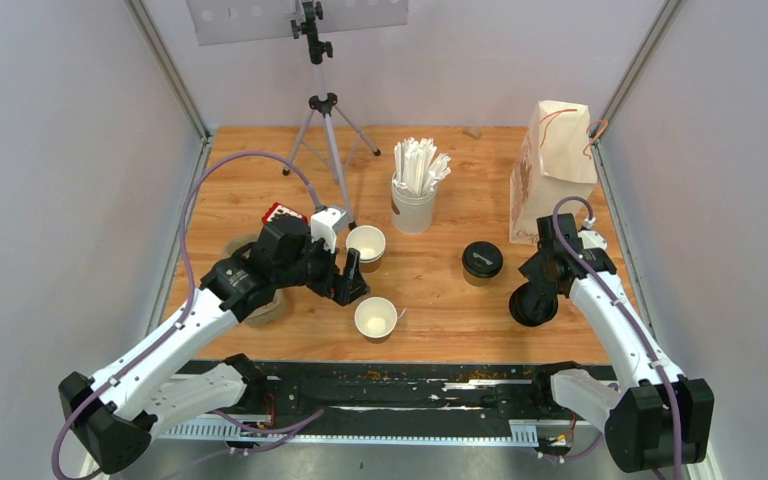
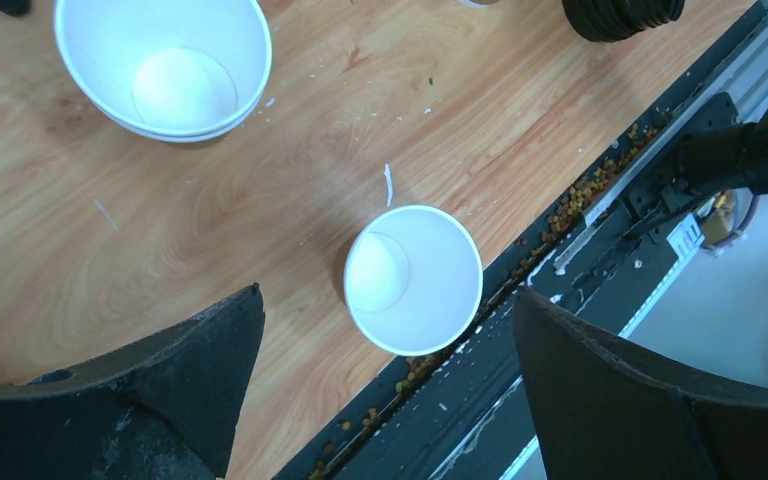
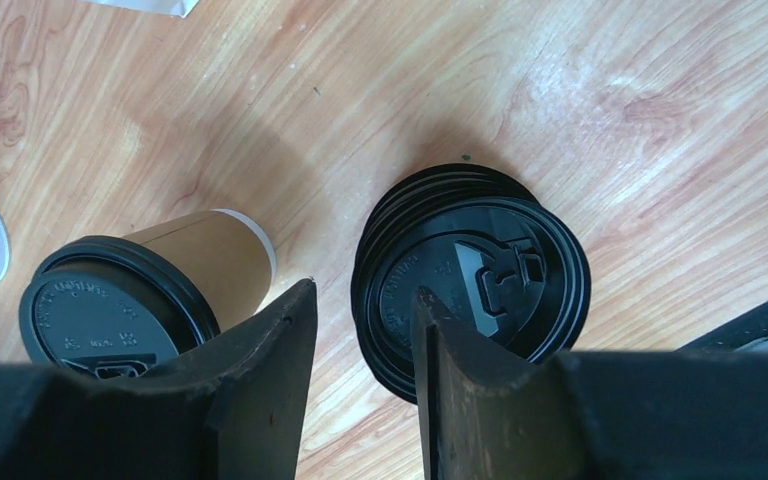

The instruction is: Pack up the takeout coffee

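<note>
Sam: What are your two grabbers doing?

Me: My left gripper (image 2: 385,298) hangs with its fingers wide open, holding nothing. An open cup (image 2: 415,280) stands right under it. My right gripper (image 3: 363,292) is down at the pile of lids (image 3: 480,280). One finger is over the top of the pile and one is outside it, with the rim in between. I cannot tell if they pinch it yet.

Sam: Where is the coffee?

Me: The cup with a lid (image 3: 110,315) stands just beside the pile. It is near the paper bag (image 1: 555,170), not in it.

Sam: How do you do this bit well?

Me: I think I should catch only the top lid by its rim and lift it flat, straight up. If I grab too deep, more lids could come along.

Sam: Is there room?

Me: Not much there. My outer finger is close to the cup with a lid, so I must not swing that way. The open cup is right by the near edge of the table (image 1: 440,320), so a hard push could tip it off, I guess. The middle of the table is bare wood. That looks like my best path.
</note>
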Tool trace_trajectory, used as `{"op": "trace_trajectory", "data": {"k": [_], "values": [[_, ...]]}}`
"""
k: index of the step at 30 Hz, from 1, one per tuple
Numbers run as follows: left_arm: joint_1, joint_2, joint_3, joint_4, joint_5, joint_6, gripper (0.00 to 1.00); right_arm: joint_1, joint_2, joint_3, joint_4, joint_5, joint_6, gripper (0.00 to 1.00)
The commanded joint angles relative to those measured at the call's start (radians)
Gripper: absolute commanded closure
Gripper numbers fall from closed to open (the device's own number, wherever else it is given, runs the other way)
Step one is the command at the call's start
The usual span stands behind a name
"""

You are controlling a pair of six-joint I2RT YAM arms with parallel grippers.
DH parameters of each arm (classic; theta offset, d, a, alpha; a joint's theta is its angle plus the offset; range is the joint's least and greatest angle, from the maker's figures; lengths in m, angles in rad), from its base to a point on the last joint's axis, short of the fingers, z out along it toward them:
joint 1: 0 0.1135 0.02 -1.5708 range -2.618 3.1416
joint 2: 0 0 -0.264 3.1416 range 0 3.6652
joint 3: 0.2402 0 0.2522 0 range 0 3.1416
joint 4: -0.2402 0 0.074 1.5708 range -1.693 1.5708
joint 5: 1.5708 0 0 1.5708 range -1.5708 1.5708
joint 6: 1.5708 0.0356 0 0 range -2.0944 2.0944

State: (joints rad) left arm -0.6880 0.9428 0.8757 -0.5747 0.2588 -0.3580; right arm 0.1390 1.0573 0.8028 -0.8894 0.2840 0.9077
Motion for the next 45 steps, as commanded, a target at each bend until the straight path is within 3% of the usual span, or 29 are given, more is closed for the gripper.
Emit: {"op": "trace_trajectory", "data": {"k": [1,8,11,28,34,45], "values": [[-0.004,-0.034,0.058,-0.129,-0.020,0.134,0.00,-0.016,-0.027,-0.015,0.064,-0.043,0.042,0.61],[-0.004,-0.165,-0.104,0.007,0.100,0.162,0.00,-0.019,-0.023,-0.038,0.061,-0.067,0.075,0.62],[-0.005,-0.223,-0.162,0.058,0.085,0.147,0.00,-0.019,-0.025,-0.029,0.052,-0.050,0.074,0.64],[-0.004,-0.272,-0.171,0.037,0.006,0.146,0.00,-0.021,-0.040,-0.041,0.069,-0.064,0.106,0.81],[-0.004,-0.277,-0.172,0.036,0.003,0.146,0.00,-0.022,-0.047,-0.051,0.070,-0.075,0.121,0.77],[-0.005,-0.274,-0.170,0.037,0.022,0.149,0.00,-0.029,-0.063,-0.071,0.064,-0.078,0.134,0.81]]}}
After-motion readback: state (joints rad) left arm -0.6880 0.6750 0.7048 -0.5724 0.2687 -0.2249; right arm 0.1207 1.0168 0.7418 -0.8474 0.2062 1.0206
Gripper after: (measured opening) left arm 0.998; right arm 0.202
